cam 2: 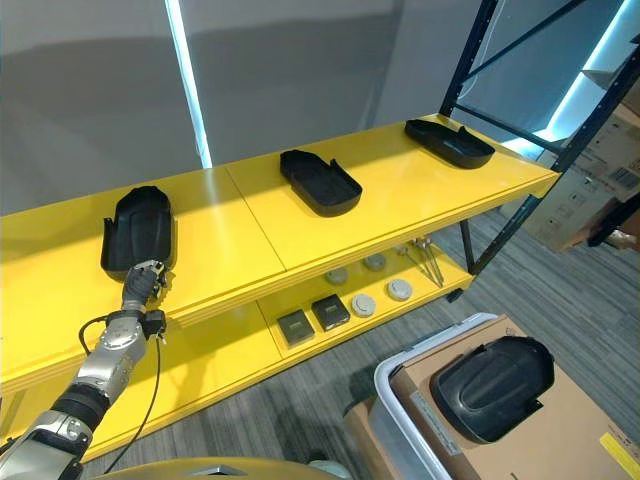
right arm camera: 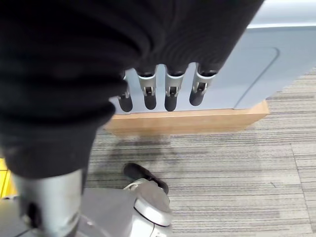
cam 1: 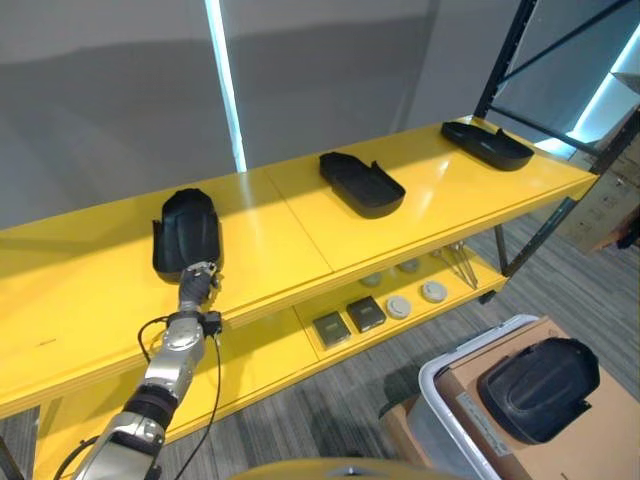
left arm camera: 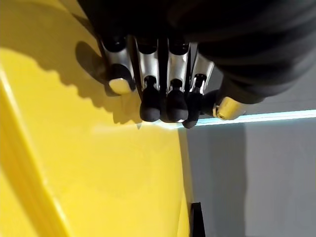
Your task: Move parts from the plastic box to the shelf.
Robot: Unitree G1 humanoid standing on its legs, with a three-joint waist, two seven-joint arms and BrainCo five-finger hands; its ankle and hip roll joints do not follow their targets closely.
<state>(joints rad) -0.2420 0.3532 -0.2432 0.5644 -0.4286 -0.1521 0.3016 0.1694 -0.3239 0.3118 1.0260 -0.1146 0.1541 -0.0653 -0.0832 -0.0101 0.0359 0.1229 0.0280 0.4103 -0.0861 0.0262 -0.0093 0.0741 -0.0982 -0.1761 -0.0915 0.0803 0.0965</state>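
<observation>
Yellow shelf (cam 1: 300, 215), top level: three black parts, the leftmost part (cam 1: 187, 232) at the left hand (cam 1: 196, 282), whose fingers (left arm camera: 149, 94) are curled closed at its near edge, gripping it; middle part (cam 1: 361, 183) and far part (cam 1: 486, 143) well apart along the board. One more part (cam 1: 537, 387) on cardboard in the plastic box (cam 1: 440, 385) (lower right). Right hand (right arm camera: 163, 91) idle, fingers relaxed and empty; to finish this placement well, open the left hand and draw it straight back, leaving the part flat.

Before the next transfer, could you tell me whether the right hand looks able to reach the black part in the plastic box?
Probably yes: the black part lies uncovered on top of the box.
</observation>
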